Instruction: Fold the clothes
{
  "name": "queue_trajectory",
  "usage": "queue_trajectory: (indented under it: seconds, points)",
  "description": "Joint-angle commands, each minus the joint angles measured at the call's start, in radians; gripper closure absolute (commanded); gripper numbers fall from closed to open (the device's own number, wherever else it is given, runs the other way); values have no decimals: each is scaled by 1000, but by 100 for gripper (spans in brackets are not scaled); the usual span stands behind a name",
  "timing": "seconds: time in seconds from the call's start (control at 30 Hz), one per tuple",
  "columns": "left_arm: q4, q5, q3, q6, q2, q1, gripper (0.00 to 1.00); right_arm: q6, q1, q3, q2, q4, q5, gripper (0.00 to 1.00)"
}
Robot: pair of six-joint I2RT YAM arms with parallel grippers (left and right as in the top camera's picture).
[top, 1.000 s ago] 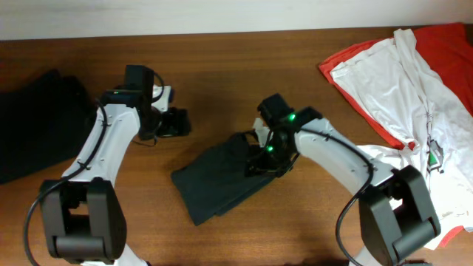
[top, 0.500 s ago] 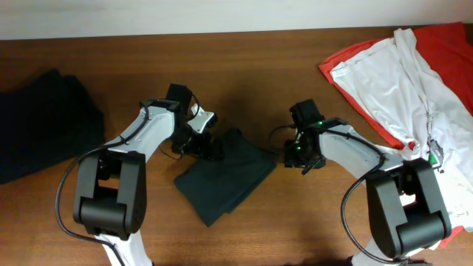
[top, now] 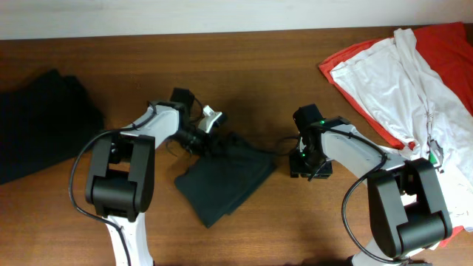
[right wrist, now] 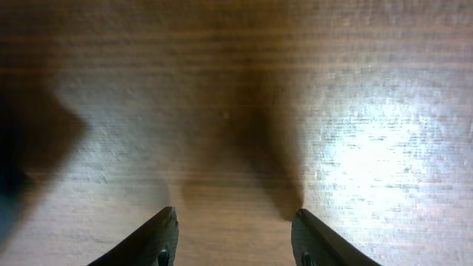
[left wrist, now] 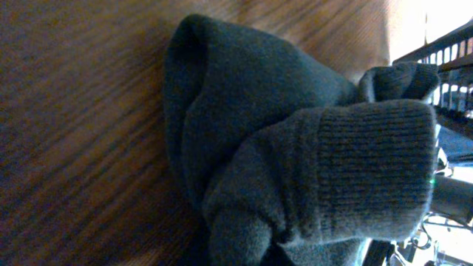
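A folded dark grey garment lies at the table's middle. My left gripper is at its upper left corner, shut on the cloth. In the left wrist view that corner is bunched up, a ribbed edge shows at the right of the frame, and my fingers are hidden under the fabric. My right gripper hovers to the right of the garment, apart from it. Its fingers stand open over bare wood with nothing between them.
A black heap of clothes lies at the far left. At the back right, a white shirt is spread over a red-orange one, reaching down the right edge. Bare wooden table lies in front.
My left gripper reached the dark garment's upper left corner and shut on it. My right gripper let go of the garment and drew off right onto bare wood.
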Motion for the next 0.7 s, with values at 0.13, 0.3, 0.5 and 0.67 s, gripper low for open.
queue_trajectory:
  seconds: [0.13, 0.3, 0.5, 0.67]
  points:
    - [-68, -281, 242, -48, -213, 302, 99, -2, -6, 4, -5, -26, 80, 46]
    - [-21, -462, 242, -48, -393, 609, 99, -2, -6, 4, -5, -29, 80, 47]
    - [218, -462, 242, -48, -363, 826, 99, -2, -6, 4, -5, -37, 80, 47]
    - [328, -467, 242, -48, -222, 865, 99, -2, -6, 4, -5, -52, 80, 46]
